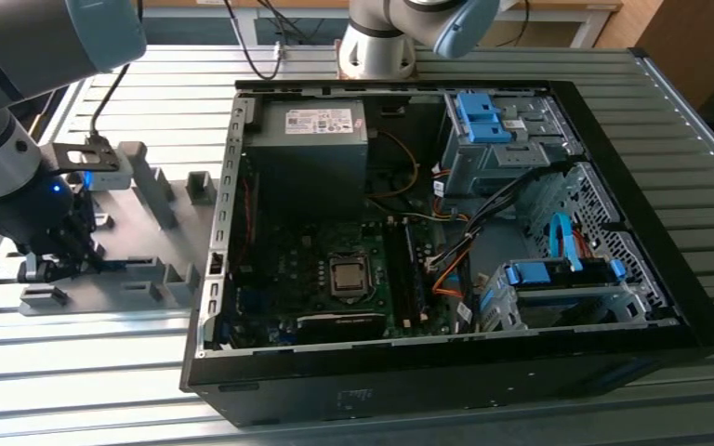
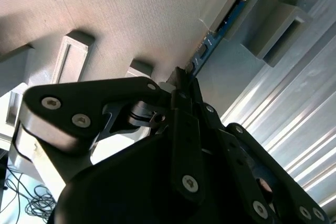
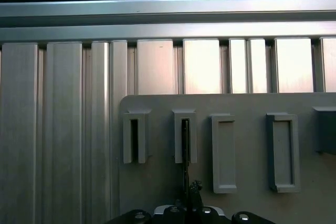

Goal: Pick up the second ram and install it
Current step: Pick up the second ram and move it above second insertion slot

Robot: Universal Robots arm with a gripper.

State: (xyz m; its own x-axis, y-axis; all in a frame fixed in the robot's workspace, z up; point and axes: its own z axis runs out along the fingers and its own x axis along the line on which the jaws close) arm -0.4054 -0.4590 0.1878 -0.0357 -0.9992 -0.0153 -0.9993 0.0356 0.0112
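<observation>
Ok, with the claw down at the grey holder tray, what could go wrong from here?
1. The thin blue-green circuit-board strip stands on edge in the narrow slot of a grey plastic holder block, with the claw at it; a skewed lift could bind it there.
2. In the open black computer case, loose black and orange cables drape across the inside and might snag the strip.
</observation>
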